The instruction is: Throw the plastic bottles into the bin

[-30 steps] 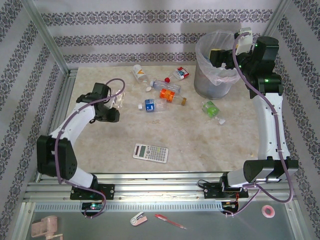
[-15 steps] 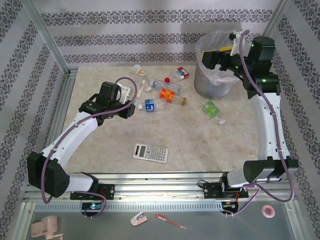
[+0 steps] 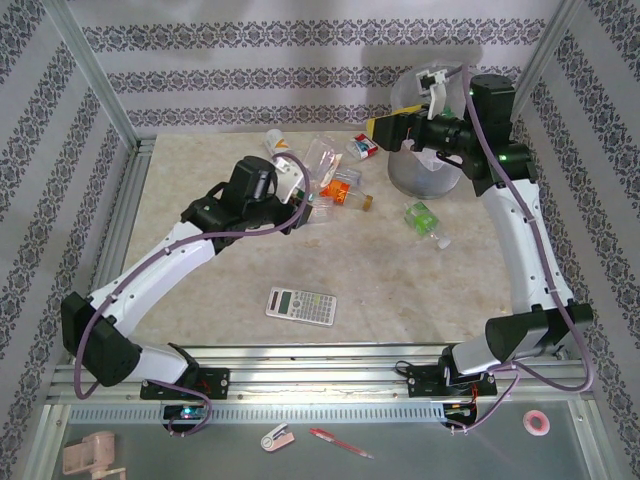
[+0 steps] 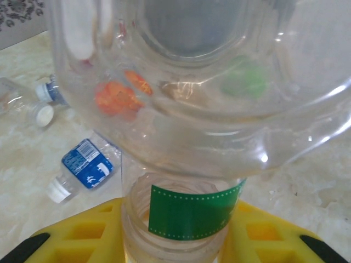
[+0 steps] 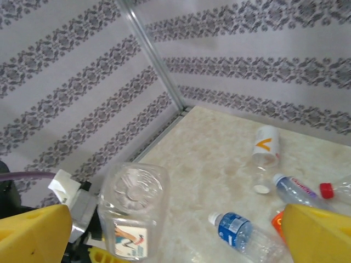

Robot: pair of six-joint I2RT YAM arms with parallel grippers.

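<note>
Carrying stage in hand: the left gripper (image 3: 298, 195) is clamped on the narrow end of a clear bottle (image 3: 323, 160) (green label), held off the table (image 3: 400, 290). The bin (image 3: 420, 175) stands well to that gripper's right, with loose bottles (image 3: 342, 190) below and between. The right gripper (image 3: 392, 127) hangs at the bin's rim, jaws wide apart and empty. Next move, in my judgement: hand the bottle to the right gripper, then release.

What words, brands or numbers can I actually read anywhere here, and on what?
"V", an orange mark: on the white-label bottle.
Too blurred to read: white print on the blue-label bottle.
No words showing: green label on the held bottle.
Too small to read: keys of the calculator.
</note>
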